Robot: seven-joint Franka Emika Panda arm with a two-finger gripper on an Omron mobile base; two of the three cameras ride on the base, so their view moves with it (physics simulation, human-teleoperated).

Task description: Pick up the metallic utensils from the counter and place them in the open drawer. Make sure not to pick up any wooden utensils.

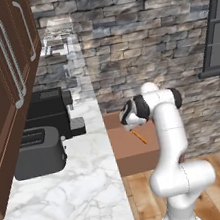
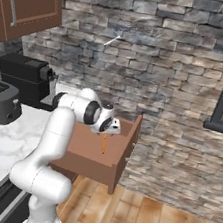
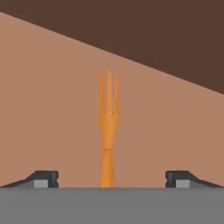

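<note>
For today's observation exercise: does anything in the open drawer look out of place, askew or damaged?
Nothing stands out. An orange fork lies flat on the open drawer's plain bottom, whole and unbent. The gripper stands open above it, touching nothing.

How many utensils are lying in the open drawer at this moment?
1: the orange fork lies flat on the drawer floor, between the gripper's spread fingertips. The arm hides part of the drawer in the base views, so another could be hidden.

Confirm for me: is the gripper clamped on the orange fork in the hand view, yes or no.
No: the orange fork lies on the open drawer floor, and the gripper fingertips stand wide apart, clear of its handle.
</note>
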